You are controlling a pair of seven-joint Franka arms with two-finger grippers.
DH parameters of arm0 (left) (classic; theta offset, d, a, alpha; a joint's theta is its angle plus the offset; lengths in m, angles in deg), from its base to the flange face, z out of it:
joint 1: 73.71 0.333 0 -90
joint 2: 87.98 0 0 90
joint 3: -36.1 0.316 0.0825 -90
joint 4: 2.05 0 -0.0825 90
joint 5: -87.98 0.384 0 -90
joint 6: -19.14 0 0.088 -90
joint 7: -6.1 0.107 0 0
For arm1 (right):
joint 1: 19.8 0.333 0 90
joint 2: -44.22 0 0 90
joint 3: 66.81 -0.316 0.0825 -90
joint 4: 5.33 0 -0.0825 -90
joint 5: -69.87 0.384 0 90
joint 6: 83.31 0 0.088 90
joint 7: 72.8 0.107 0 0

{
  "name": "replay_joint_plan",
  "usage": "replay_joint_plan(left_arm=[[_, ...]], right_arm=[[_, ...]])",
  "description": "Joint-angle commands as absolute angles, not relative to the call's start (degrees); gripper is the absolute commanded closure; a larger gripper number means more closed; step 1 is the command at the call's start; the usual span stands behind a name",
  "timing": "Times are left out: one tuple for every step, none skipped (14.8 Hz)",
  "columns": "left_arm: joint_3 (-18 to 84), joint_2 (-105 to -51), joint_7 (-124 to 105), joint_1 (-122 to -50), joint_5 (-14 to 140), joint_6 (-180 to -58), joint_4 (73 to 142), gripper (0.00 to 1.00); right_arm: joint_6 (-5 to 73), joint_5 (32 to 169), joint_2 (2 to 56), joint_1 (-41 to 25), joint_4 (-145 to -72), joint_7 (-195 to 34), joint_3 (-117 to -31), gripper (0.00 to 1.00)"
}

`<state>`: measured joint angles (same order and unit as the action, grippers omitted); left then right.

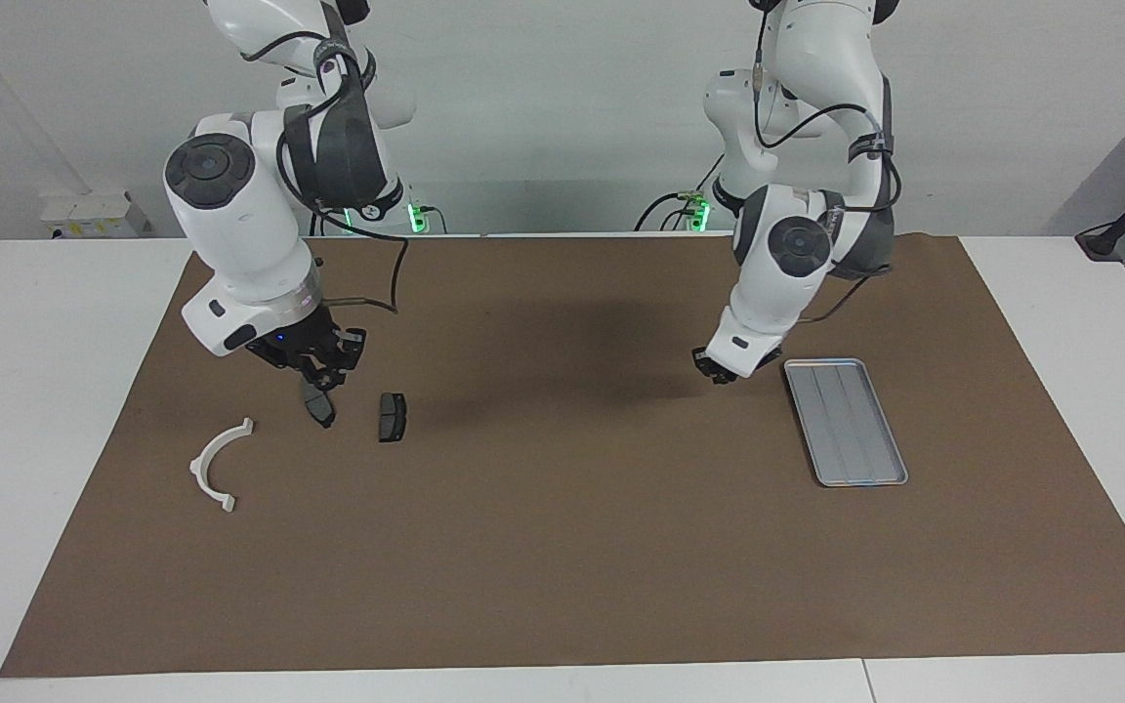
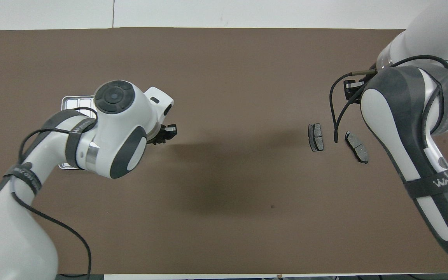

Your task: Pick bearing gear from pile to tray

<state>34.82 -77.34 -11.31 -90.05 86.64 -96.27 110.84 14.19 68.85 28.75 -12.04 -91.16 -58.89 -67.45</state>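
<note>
My left gripper hangs shut a hand's width above the mat, beside the silver tray. In the overhead view the left gripper shows past its wrist, and the arm covers most of the tray. The bearing gear is hidden; I cannot make out anything between the left fingertips. What shows of the pile lies at the right arm's end: two dark brake pads and a white plastic arc. My right gripper moves in the air over the pad nearer the arc, apart from it.
A brown mat covers the table, with white tabletop at both ends. In the overhead view the two pads lie flat side by side, and a black cable hangs from the right arm near them.
</note>
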Motion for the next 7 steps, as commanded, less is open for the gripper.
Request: replay_joint_plan(left_arm=[[34.3, -79.3, -0.3, -84.2, 86.0, -97.6, 114.8, 0.86], [34.4, -79.3, 1.3, -83.0, 86.0, -98.3, 114.9, 0.86], [34.4, -79.3, 2.2, -82.1, 86.0, -99.8, 115.4, 0.86], [34.4, -79.4, 4.3, -80.6, 86.0, -100.8, 116.2, 0.86], [34.4, -79.4, 6.3, -79.4, 86.0, -100.9, 116.7, 0.86], [34.4, -79.5, 8.5, -78.0, 86.0, -100.7, 116.9, 0.86], [34.4, -79.5, 10.5, -76.8, 86.0, -101.0, 117.2, 0.86]], right_arm=[[14.5, 70.0, 29.7, -7.3, -92.6, -45.0, -68.8, 1.00], [15.1, 70.9, 29.5, -5.0, -92.6, -39.3, -68.8, 1.00], [15.7, 71.6, 29.3, -2.3, -92.5, -33.8, -68.8, 1.00], [16.8, 71.7, 29.0, 0.1, -92.6, -28.6, -68.8, 1.00], [17.9, 71.7, 28.5, 2.4, -92.6, -24.5, -68.8, 1.00], [18.9, 71.7, 27.6, 4.7, -92.5, -20.7, -68.8, 1.00], [20.3, 71.7, 27.0, 6.7, -92.4, -16.5, -68.8, 1.00]])
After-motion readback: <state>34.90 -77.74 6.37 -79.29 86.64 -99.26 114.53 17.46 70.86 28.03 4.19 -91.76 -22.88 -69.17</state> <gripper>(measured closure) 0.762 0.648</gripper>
